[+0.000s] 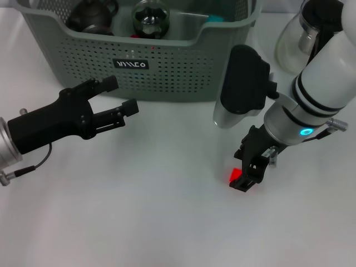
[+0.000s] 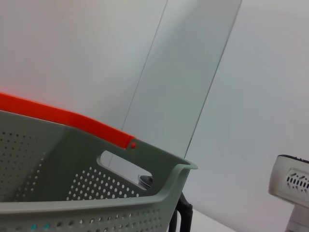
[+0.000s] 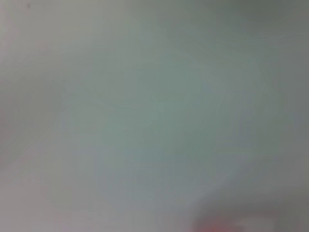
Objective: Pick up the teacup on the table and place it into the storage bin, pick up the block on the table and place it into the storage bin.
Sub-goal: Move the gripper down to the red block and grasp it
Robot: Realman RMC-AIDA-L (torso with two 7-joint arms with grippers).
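bin (image 1: 183, 67) x1 | red block (image 1: 236, 176) x1 | teapots in bin x2 (image 1: 92, 15) | glass jug (image 1: 297, 33) x1

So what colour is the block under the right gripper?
Red: the block shows best in the head view, at the right gripper.

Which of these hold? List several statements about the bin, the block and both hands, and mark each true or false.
1. The red block lies inside the storage bin. False: it is on the table, outside the bin.
2. The left hand is open and holds nothing. True.
3. The storage bin is empty. False: a dark vessel and a round glass item sit in it.
4. The right hand is down at the red block. True.
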